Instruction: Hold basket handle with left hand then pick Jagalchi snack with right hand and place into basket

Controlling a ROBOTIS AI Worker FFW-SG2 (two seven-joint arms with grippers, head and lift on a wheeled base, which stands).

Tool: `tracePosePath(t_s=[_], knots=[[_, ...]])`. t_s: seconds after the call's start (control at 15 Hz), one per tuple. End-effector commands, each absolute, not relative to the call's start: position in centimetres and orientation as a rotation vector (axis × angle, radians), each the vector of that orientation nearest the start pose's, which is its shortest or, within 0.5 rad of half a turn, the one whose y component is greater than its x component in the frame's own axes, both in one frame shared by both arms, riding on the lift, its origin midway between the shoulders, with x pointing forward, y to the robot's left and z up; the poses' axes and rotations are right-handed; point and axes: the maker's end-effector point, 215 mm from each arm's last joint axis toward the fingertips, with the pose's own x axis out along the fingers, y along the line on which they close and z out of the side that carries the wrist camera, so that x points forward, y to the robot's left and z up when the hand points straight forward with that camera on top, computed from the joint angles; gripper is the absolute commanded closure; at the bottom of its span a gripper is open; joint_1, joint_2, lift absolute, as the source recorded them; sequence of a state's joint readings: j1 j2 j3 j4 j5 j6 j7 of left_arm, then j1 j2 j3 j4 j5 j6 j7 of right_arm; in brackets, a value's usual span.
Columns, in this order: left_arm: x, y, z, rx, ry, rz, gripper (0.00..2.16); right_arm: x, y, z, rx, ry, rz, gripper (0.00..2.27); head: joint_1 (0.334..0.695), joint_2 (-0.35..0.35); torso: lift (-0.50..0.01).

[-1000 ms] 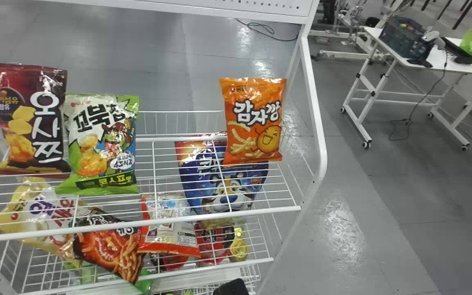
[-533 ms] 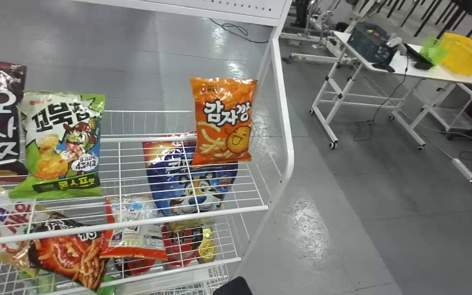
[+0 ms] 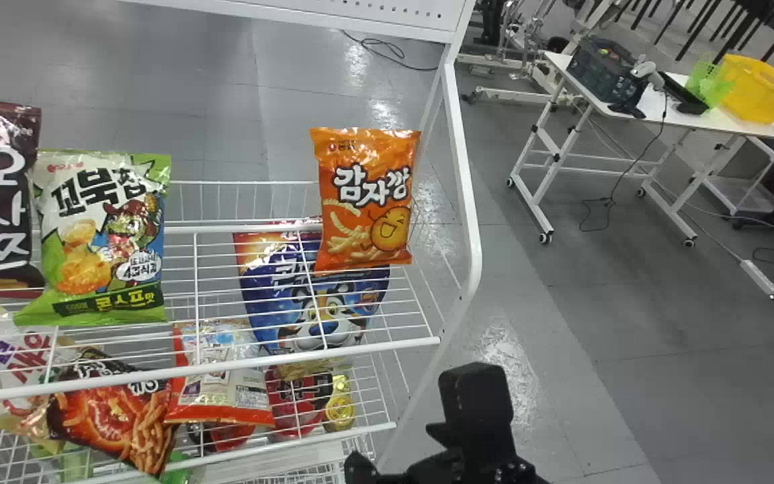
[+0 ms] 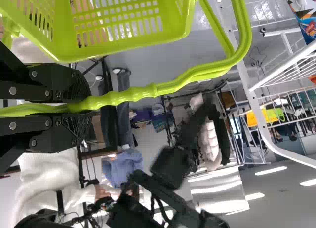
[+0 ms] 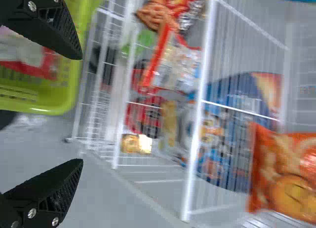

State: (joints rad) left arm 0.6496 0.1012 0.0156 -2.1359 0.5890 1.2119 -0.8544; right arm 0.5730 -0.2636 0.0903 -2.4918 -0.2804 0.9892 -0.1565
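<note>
Left gripper (image 4: 81,107): fingers closed around the handle (image 4: 180,84) of the green basket (image 4: 170,28). Right gripper (image 3: 417,415): fingers wide apart, empty, near the rack (image 3: 470,232). Basket is beside the rack, red-and-white bag (image 5: 42,69) inside. Orange bag (image 3: 365,195) upright on upper shelf (image 3: 226,368). Cannot tell which bag is the Jagalchi snack.

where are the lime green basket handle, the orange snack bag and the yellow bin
Lime green basket handle (image 4: 131,95): left wrist view, bumpy grip section
Orange snack bag (image 3: 365,195): head view, middle of its front
Yellow bin (image 3: 756,94): head view, side wall
</note>
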Motion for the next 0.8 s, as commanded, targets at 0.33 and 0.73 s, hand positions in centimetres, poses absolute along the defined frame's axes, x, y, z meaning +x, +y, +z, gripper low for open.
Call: tracePosePath(t_s=[0.33,0.73], knots=[[16.2,0.4,-43.9,-0.974,1.032,-1.042,1.04,38.0,-16.7,-34.5,0.028,0.227,0.164,0.08,0.695,-0.350,-0.010],[16.0,1.0,-44.1,-0.980,1.034,-1.024,1.04,34.4,-18.7,-30.6,0.058,0.044,0.108,0.09,0.695,-0.350,-0.010]])
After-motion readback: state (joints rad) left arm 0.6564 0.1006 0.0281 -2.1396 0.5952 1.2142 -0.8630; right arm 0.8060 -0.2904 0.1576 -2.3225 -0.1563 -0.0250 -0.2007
